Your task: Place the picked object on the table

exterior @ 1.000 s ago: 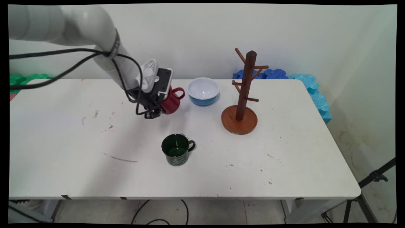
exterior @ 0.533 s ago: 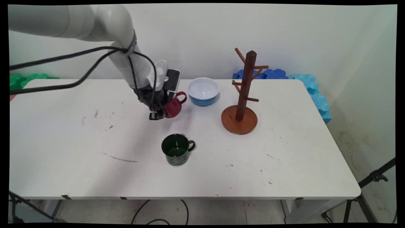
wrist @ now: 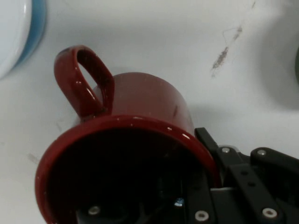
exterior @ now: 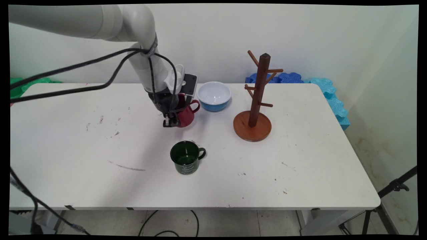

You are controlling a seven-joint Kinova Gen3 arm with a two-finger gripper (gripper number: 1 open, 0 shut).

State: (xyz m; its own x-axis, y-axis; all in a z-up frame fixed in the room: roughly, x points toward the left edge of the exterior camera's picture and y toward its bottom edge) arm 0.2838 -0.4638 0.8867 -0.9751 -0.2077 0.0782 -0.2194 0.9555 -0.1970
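The gripper was clamped on the rim of a red mug, one finger inside, carrying it tilted just above the table, with a green mug at its 6 o'clock, a blue bowl at 2 o'clock and the empty mug tree at 3 o'clock.

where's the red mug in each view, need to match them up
Main view: red mug left of centre, in the tool, just left of the blue bowl.
Hand view: red mug fills the centre and lower left, rim nearest the camera.
Shared landmark: blue bowl, upper left corner there.
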